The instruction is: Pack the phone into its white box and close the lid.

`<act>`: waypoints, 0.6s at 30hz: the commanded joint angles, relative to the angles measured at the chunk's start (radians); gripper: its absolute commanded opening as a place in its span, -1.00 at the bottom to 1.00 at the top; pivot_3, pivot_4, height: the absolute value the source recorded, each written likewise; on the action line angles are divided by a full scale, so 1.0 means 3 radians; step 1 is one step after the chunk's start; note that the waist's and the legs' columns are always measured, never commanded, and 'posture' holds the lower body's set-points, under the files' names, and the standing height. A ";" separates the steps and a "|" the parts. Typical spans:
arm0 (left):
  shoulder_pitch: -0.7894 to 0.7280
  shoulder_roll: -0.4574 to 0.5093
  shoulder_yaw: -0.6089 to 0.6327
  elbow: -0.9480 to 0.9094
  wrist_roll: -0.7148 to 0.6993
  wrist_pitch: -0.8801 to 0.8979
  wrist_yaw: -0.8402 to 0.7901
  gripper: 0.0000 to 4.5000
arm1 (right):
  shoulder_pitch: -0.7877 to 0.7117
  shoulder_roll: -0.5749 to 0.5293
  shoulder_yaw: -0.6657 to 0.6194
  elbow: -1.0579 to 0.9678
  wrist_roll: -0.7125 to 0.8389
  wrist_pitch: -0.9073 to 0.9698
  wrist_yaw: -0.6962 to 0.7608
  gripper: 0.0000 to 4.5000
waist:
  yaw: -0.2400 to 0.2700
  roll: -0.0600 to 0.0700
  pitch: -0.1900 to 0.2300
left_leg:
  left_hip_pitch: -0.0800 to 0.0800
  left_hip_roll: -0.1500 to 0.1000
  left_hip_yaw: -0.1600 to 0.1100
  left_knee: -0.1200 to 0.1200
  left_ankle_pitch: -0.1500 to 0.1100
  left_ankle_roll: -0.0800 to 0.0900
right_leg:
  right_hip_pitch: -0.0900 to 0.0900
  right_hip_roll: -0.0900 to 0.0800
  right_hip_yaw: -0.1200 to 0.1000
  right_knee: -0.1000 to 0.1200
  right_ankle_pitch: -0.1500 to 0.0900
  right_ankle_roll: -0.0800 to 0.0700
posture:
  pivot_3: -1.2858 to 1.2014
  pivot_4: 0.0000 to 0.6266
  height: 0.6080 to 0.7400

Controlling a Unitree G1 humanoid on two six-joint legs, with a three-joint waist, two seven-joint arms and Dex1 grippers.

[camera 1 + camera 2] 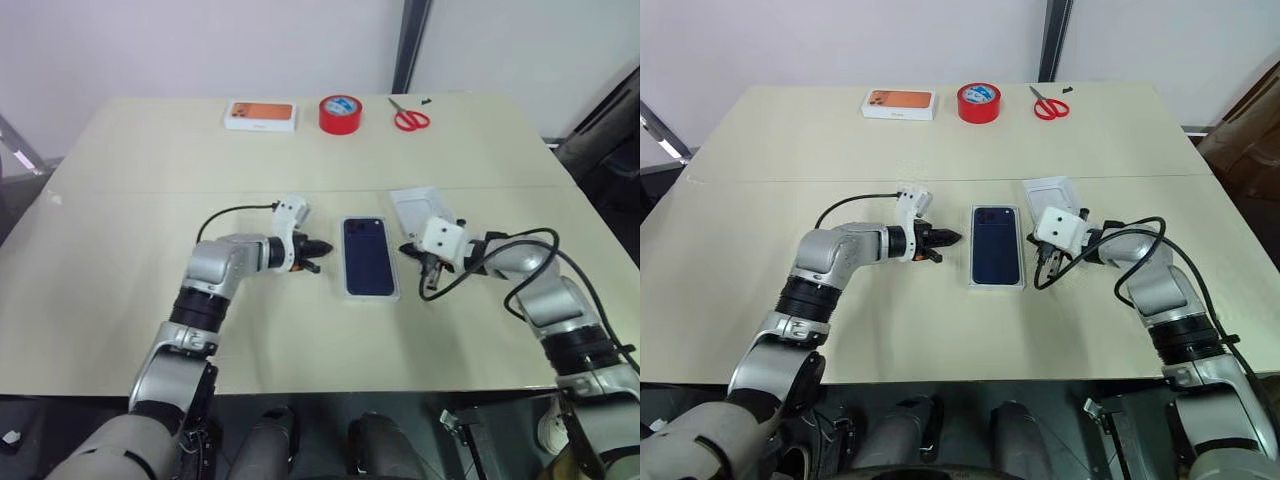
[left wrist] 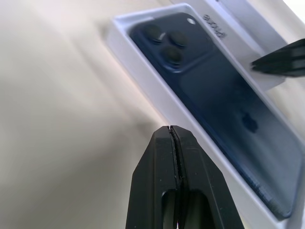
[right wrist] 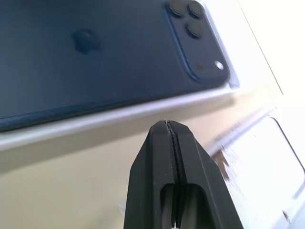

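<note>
One dark panel fills the white rim

Mid-counter (image 1: 120, 290), the white box (image 1: 370, 294) shows a glossy navy phone (image 1: 369, 256) face with three lenses at a corner; whether that is a printed lid I cannot tell. Left end effector (image 1: 314, 255) and right end effector (image 1: 409, 249) flank it, both clenched, empty.

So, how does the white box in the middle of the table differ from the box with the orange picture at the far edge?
The white box lies open with the dark blue phone inside it; the box with the orange picture is closed. The white box sits between the two pincers, the orange-picture box beside the red tape roll. The white box lies lengthwise away from the robot, the other crosswise. Both are flat, white and rectangular.
</note>
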 commanded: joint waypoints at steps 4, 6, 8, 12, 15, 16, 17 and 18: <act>0.0019 0.0259 0.0195 -0.0448 -0.0081 -0.0366 -0.0254 0.04 | -0.0302 0.0068 -0.0305 -0.0195 0.0253 0.0790 -0.0214 0.05 | -0.0021 0.0000 0.0000 | 0.0000 0.0000 0.0000 0.0000 0.0000 0.0000 | 0.0000 0.0000 0.0000 0.0000 0.0000 0.0000 | 0.03 -0.52 0.91; 0.0119 0.0386 0.0140 -0.0560 0.0002 -0.0692 -0.0410 0.46 | -0.0388 0.0106 -0.0286 -0.0199 0.0236 0.1091 -0.0310 0.48 | -0.0034 0.0001 0.0000 | 0.0000 0.0000 0.0000 -0.0002 0.0000 0.0000 | -0.0001 0.0000 0.0000 0.0000 0.0000 0.0000 | 0.03 -0.52 0.91; 0.0240 0.0491 0.0163 -0.0669 -0.0023 -0.0970 -0.0630 0.68 | -0.0455 0.0107 -0.0190 -0.0183 0.0249 0.1505 -0.0286 0.70 | -0.0041 0.0001 -0.0001 | 0.0000 0.0000 0.0000 -0.0004 0.0000 0.0000 | -0.0002 0.0000 0.0001 -0.0001 0.0000 -0.0001 | 0.03 -0.52 0.91; 0.0524 0.0691 0.0217 -0.0803 0.0013 -0.1657 -0.1022 0.68 | -0.0634 0.0190 -0.0165 -0.0227 0.0309 0.2103 -0.0399 0.70 | -0.0044 0.0003 0.0000 | -0.0001 0.0001 0.0001 -0.0004 0.0000 0.0000 | -0.0003 -0.0002 0.0001 -0.0002 0.0000 -0.0001 | 0.03 -0.52 0.91; 0.0712 0.0793 0.0249 -0.0825 0.0040 -0.2017 -0.1178 0.68 | -0.0750 0.0286 -0.0146 -0.0315 0.0349 0.2595 -0.0542 0.70 | -0.0042 0.0004 0.0000 | -0.0001 0.0001 0.0001 -0.0005 0.0000 0.0000 | -0.0005 -0.0002 0.0003 -0.0001 0.0001 -0.0002 | 0.03 -0.52 0.91; 0.0762 0.0815 0.0258 -0.0838 0.0028 -0.2085 -0.1220 0.68 | -0.0783 0.0345 -0.0175 -0.0355 0.0372 0.2808 -0.0625 0.70 | -0.0042 0.0004 0.0000 | -0.0001 0.0001 0.0001 -0.0005 0.0000 0.0000 | -0.0005 -0.0002 0.0003 -0.0001 0.0000 -0.0002 | 0.03 -0.52 0.91; 0.0811 0.0834 0.0250 -0.0856 0.0037 -0.2142 -0.1242 0.68 | -0.0811 0.0358 -0.0145 -0.0422 0.0375 0.2965 -0.0666 0.70 | -0.0040 0.0004 0.0000 | -0.0001 0.0001 0.0001 -0.0006 0.0000 0.0000 | -0.0005 -0.0002 0.0003 -0.0001 0.0000 -0.0002 | 0.03 -0.52 0.91; 0.0853 0.0848 0.0241 -0.0870 0.0045 -0.2194 -0.1255 0.68 | -0.0839 0.0375 -0.0128 -0.0478 0.0376 0.3108 -0.0720 0.70 | -0.0034 0.0004 0.0000 | -0.0002 0.0001 0.0001 -0.0005 0.0000 0.0000 | -0.0005 -0.0002 0.0003 -0.0001 0.0000 -0.0002 | 0.03 -0.52 0.91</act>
